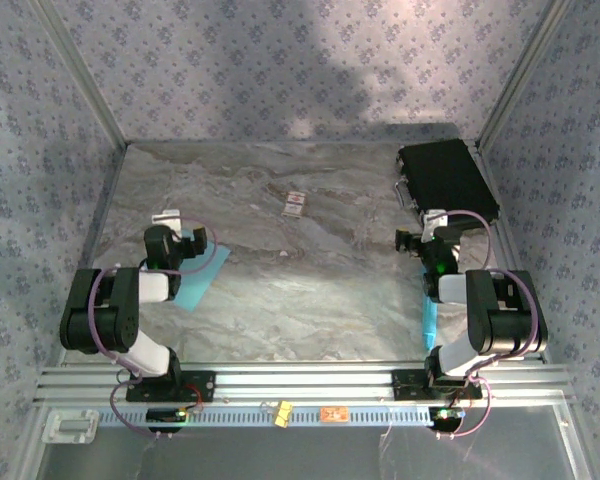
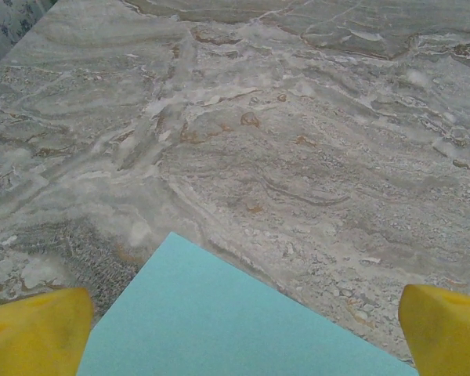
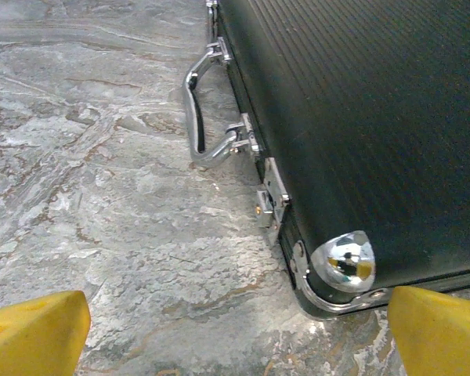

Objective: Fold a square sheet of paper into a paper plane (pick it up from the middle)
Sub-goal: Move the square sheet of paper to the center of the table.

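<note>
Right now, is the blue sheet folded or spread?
Spread flat: the square sheet of paper lies on the table, no crease in the visible part.

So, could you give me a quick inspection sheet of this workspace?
Surface: marbled grey table.
Job's things: blue sheet, flat and unfolded, under the left gripper.
Clutter: white card mid-table; black case at the far right; long cyan object by the right arm.
Grippers: left gripper open above the sheet's corner; right gripper open, facing the case, holding nothing.
Cables: purple loops on both arms.
Surroundings: patterned walls.
</note>
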Robot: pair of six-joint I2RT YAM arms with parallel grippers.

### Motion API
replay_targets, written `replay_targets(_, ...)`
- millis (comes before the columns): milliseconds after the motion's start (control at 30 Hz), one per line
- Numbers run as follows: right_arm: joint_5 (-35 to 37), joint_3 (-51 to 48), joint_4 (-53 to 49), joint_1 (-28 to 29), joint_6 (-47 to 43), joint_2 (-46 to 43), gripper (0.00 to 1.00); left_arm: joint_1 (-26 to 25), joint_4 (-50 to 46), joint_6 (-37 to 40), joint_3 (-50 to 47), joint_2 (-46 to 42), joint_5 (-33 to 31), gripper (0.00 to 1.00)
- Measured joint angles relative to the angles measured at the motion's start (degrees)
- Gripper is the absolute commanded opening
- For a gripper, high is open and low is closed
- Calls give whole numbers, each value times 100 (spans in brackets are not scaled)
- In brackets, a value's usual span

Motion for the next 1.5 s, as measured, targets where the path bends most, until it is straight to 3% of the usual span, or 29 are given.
replay_targets(167, -212, 302, -911, 24, -44, -407, 97, 0, -612, -83, 136, -581, -98, 100)
replay_targets(333, -365, 1036, -2214, 136, 168, -1099, 99, 2, -2201, -772, 796, -1178, -560, 100)
replay_targets(467, -612, 1543, -3403, 234, 957, -1840, 99, 44, -3873, -1700, 1574, -1561, -778, 100)
replay_targets(600, -1495, 1985, -4059, 136, 1965, -2020, 99, 225, -4607, -2433, 1631, -1762, -308, 100)
replay_targets(700, -1961, 1980, -4400, 385, 2448, -2020, 99, 225, -4951, -2796, 1502, -1606, 210, 100)
replay_targets(900, -2142, 1823, -4739, 1222, 2861, -2133, 99, 216, -5237, -3204, 1464, -1075, 804, 100)
replay_targets(1300, -1880, 1233, -4955, 1744, 3235, -2583, 99, 162, -5342, -3654, 1377, -693, 1268, 100)
replay_targets(1500, -1722, 881, -4992, 1834, 3421, -2931, 99, -304, -5278, -4028, 1257, -695, 1241, 100)
